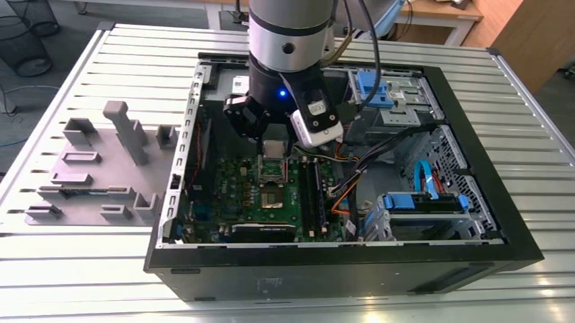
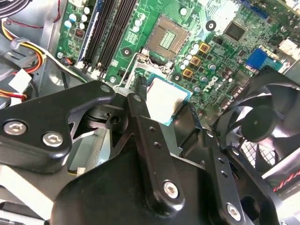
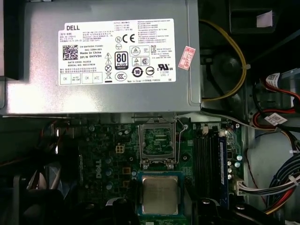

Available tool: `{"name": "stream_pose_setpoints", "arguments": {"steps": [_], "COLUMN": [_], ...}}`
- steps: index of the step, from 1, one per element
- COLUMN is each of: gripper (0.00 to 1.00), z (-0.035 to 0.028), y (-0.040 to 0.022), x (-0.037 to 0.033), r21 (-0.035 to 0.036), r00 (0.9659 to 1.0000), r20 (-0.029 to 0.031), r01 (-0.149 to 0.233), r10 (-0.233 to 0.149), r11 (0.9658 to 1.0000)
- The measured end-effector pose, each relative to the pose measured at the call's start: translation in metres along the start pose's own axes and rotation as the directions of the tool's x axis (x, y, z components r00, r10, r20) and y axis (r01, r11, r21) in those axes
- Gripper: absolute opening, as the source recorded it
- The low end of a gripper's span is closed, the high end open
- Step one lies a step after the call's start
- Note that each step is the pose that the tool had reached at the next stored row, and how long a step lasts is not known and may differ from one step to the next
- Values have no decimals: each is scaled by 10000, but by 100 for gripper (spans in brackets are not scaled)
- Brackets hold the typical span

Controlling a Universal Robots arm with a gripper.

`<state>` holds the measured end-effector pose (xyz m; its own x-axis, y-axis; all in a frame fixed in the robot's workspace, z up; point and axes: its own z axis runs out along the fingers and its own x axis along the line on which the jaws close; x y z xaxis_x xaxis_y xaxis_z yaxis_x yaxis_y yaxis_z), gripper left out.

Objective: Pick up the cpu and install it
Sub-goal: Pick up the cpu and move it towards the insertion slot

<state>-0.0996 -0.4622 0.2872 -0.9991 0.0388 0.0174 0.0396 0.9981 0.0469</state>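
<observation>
— Where is the chip?
— I have it pinched in the gripper, hanging over the board just beside the open socket, not yet in it.
— Which step?
— Carrying it across, I judge. Seating calls for squaring it over the socket, then lowering it level and gently.

silver-grey cpu, green mobo

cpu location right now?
In the second wrist view, the cpu sits between the gripper fingertips, above the motherboard, beside the empty socket.
</observation>
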Motion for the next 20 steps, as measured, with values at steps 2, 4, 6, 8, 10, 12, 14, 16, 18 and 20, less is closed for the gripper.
{"name": "stream_pose_setpoints", "arguments": {"steps": [2,4,6,8,10,12,14,16,18,20], "gripper": [47,47,47,47,47,47,47,47,47,47], "z": [16,31,53,75,96,112,125,138,146,146], "y": [-11,-25,-44,-55,-63,-68,-72,-76,-78,-78], "x": [2,2,2,2,1,1,0,0,4,4], "r21": [-3,-1,-2,-3,-2,-2,-2,-2,-1,0], "r00": [10000,10000,10000,10000,10000,10000,10000,10000,10000,10000], "r20": [2,1,2,4,4,4,4,4,4,4], "r01": [-4,-10,-25,-46,-62,-71,-76,-79,-78,-78], "r10": [4,10,25,46,62,71,76,79,78,78], "r11": [10000,10000,10000,10000,10000,10000,10000,10000,10000,10000]}}
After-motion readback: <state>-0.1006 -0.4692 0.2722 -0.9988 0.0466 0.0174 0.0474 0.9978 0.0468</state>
